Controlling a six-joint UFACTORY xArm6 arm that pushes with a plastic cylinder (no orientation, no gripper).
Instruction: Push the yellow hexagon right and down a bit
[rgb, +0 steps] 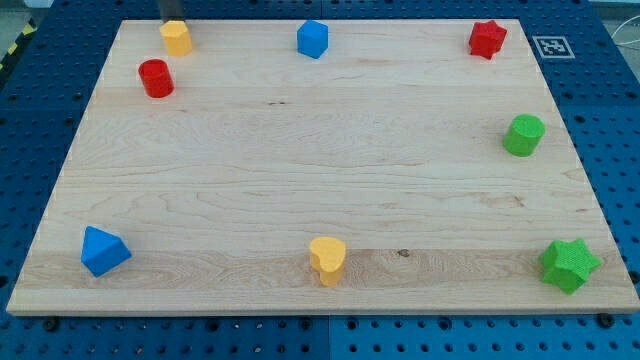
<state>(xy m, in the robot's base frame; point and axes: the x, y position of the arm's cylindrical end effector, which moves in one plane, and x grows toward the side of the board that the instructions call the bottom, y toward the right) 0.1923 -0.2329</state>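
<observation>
The yellow hexagon (176, 38) sits near the top left corner of the wooden board (300, 150). My dark rod comes in from the view's top edge, and my tip (172, 20) is right behind the hexagon, at its top side, touching it or nearly so. A red cylinder (156, 78) stands just below and to the left of the hexagon.
A blue block (313, 39) is at the top middle and a red star (487, 39) at the top right. A green cylinder (523, 134) is on the right and a green star (570, 265) at the bottom right. A yellow heart (327, 259) is at the bottom middle and a blue triangle (103, 251) at the bottom left.
</observation>
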